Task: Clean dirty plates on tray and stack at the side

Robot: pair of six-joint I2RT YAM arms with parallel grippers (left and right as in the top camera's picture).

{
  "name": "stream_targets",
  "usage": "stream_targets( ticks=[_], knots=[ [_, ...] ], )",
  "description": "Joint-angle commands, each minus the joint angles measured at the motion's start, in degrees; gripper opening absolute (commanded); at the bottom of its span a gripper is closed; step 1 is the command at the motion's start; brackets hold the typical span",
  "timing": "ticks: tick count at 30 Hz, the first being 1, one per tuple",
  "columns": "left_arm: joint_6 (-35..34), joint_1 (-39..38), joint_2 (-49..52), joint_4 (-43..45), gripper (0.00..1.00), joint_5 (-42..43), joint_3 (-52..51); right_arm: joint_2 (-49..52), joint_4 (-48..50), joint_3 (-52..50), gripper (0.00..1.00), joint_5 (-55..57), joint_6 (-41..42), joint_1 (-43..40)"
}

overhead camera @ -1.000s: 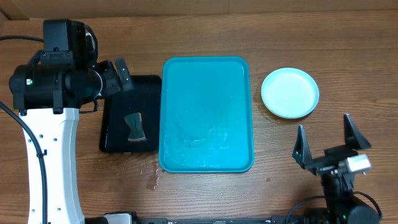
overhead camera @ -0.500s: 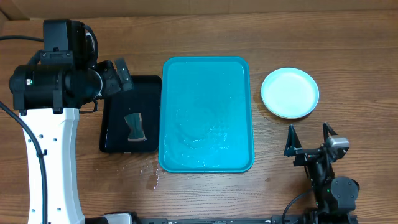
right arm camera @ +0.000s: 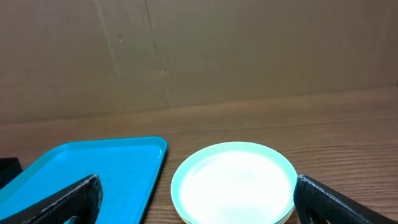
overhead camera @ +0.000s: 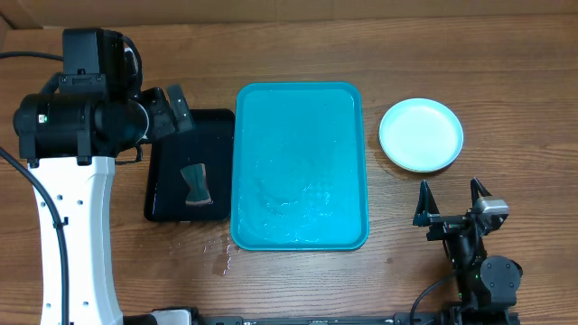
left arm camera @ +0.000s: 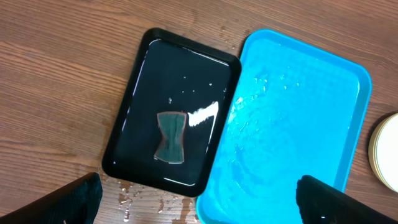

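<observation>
Status as seen from above the bench: the task appears to be at or very near completion.

The tray (overhead camera: 301,108) lies at the centre of the bench (overhead camera: 298,41); no plate rests in it; its floor carries a film of water and scattered droplets, most of them toward the near end. The plates (overhead camera: 421,134) sit on the bench to the right of the tray, apart from its rim, as one neat round stack; the top plate is light blue with a pale centre; the right wrist view shows a thin yellow-green edge under it, so at least one more plate lies beneath; the exact count cannot be read from these views. No speck or residue is visible on the top plate.

The black tray (overhead camera: 172,203) lies just beside the tray's left rim; it holds water and a dark hourglass-shaped sponge (overhead camera: 196,185), lying flat, with neither arm touching it. Small drops of water mark the bench by the tray's near left corner.

The left fingers (left arm camera: 199,183) hang above the black tray, spread wide, with nothing between them. The right fingers (overhead camera: 449,200) stand toward the bench's near edge, short of the stack and apart from it; they are likewise spread wide and empty.

Judgement: cleaning and stacking look done; nothing on the tray awaits processing; what may be left is parking the arms, and perhaps confirming that the stack holds every plate.
</observation>
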Motion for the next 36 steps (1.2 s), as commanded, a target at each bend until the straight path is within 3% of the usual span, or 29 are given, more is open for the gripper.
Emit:
stream_targets(
  ticks=[1, 16, 27, 36],
  knots=[
    [0.72, -0.02, 0.50, 0.22, 1.00, -0.35, 0.59, -0.68, 0.33, -0.59, 1.00, 0.44, 0.24, -0.37],
    [0.74, -0.04, -3.19, 2.47, 1.00, -1.90, 0.52, -0.68, 0.33, -0.59, 1.00, 0.44, 0.24, -0.37],
    [0.72, -3.08, -28.02, 20.31, 1.00, -2.93, -3.91, -0.68, 0.33, -0.59, 1.00, 0.44, 0.24, -0.37],
    [0.70, -3.08, -55.41, 28.61, 1.00, -10.47, -27.89, -0.68, 0.33, -0.59, 1.00, 0.44, 0.24, -0.37]
  ],
)
